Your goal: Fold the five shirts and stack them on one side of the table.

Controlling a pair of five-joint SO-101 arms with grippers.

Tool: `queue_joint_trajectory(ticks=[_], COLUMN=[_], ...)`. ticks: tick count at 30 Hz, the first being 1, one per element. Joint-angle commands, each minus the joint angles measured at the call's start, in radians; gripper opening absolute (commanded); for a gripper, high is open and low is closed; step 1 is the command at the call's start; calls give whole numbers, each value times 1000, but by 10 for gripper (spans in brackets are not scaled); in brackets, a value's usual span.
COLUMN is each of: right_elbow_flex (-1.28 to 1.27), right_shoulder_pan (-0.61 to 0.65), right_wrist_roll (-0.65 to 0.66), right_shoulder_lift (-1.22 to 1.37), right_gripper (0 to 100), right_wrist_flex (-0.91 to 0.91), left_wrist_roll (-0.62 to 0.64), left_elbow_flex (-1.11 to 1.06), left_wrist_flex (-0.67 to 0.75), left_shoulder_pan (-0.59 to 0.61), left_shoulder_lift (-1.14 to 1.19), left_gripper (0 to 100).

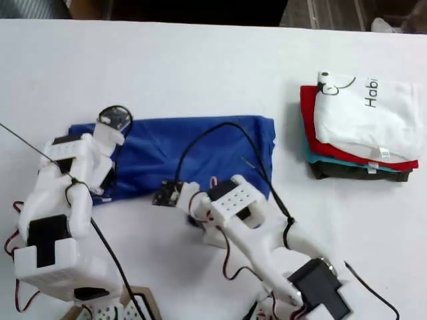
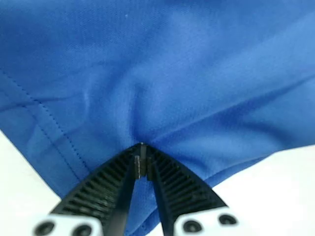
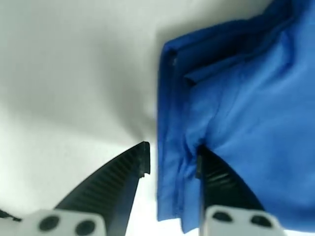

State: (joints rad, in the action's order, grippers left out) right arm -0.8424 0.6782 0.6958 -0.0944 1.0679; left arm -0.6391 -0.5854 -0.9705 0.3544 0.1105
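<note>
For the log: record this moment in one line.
left pincer: shut on blue shirt | right pincer: open at its edge | stack: four

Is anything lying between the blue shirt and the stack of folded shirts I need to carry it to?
Nothing visible does: bare table separates the blue shirt from the stack. A black cable from one arm drapes over the shirt's end nearest the stack, though.
</note>
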Motion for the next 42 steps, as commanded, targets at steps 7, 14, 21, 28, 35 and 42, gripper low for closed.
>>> queue_joint_trajectory(ticks=[7,14,21,28,35,42], right_elbow_flex=[12,17,63,130,129,169], right_shoulder_pan=[-90,-90,-82,-82,-84,-82], right_wrist_roll=[61,60,55,58,54,51], right_shoulder_lift=[35,31,25,33,171,228], right_gripper=[80,36,280,326,325,144], right_wrist_flex=[-28,-16,68,104,35,108], left_wrist_roll=[5,5,5,5,5,6], left_elbow_flex=[-1,-1,-1,-1,-1,-1], left_wrist_flex=[41,41,41,41,41,41], left_shoulder_pan=[6,6,6,6,6,6], left_shoulder_lift=[-2,-2,-2,-2,-2,-2], left_gripper=[24,24,24,24,24,24])
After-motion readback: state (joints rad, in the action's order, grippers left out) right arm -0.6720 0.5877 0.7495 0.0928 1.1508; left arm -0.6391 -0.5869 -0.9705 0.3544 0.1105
